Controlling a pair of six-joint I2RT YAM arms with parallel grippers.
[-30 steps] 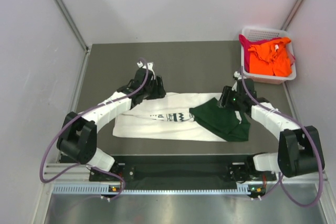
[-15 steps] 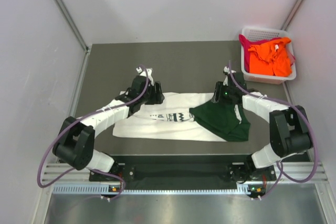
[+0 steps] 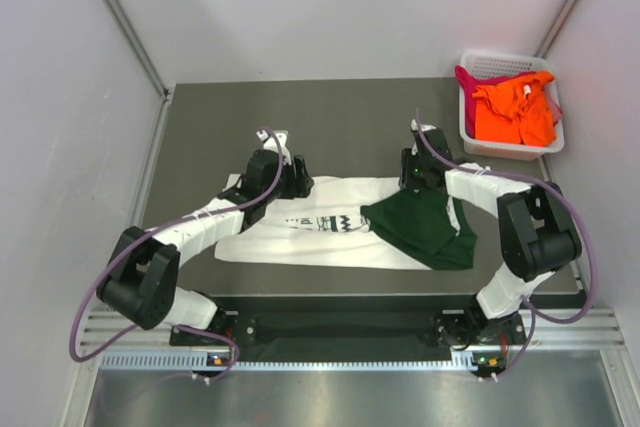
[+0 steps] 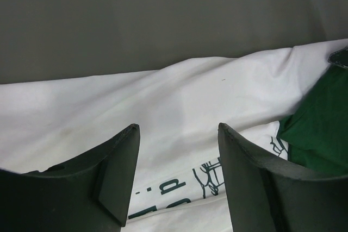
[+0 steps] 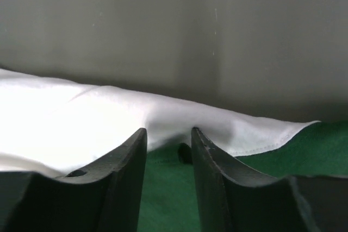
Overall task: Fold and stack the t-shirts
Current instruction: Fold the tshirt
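Left pincer (image 4: pixel 176 134) is wide and right pincer (image 5: pixel 168 134) narrow at the white t-shirt (image 3: pixel 290 237) edge, so both should pinch evenly before folding.

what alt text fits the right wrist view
The right gripper, jaws slightly apart, sits low over the edge of the white t-shirt where it meets dark green cloth. The grey table lies beyond.

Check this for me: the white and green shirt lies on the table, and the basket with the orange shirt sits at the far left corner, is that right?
Not quite. The basket with the orange shirt sits at the far right corner, as the top external view shows. The white and green shirt does lie on the table.
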